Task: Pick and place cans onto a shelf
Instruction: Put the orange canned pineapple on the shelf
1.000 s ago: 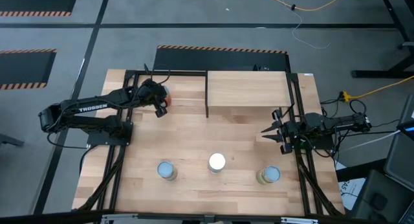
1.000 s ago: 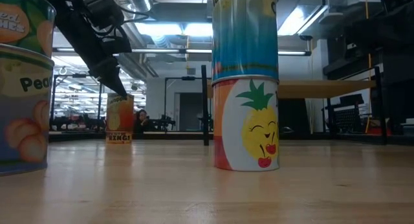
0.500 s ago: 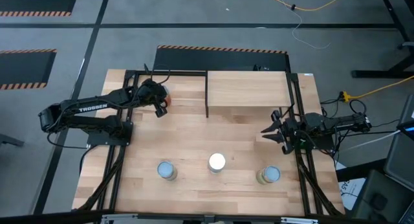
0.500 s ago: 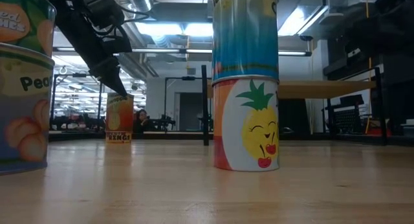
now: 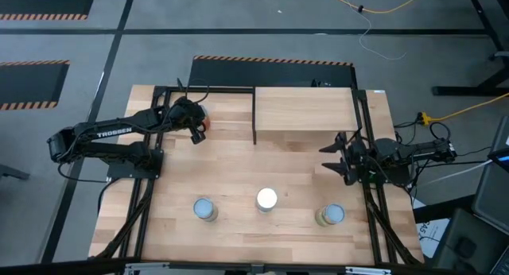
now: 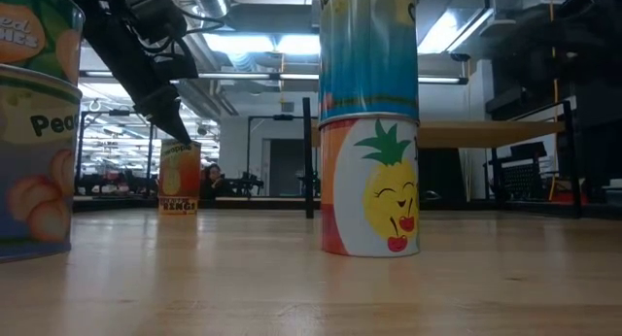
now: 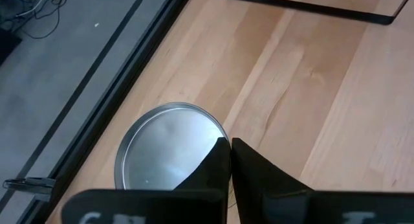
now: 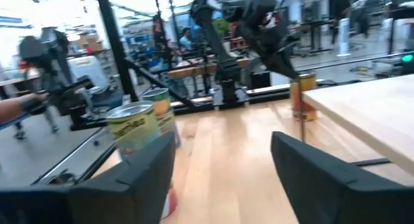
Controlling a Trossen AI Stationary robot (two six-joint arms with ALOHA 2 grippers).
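- left gripper [image 5: 199,130] hangs closed, holding nothing, just above a silver-topped orange-labelled can [image 5: 203,116].
- right gripper [image 5: 332,155] gapes wide beside the light wood, black-framed shelf [image 5: 305,110].

Only real change is on the right arm: the right gripper [image 5: 329,155] has popped its fingers apart. A second ago they sat fairly close together, now they're spread wide with nothing between them, which the right wrist view backs up, with just bare tabletop [image 8: 233,153] showing in the gap. The gripper has also crept a little off the table's right edge, toward the middle and the end of the shelf [image 5: 305,110], with the three stacks of cans in the front row lying off to its side. It touches neither the shelf nor any can.
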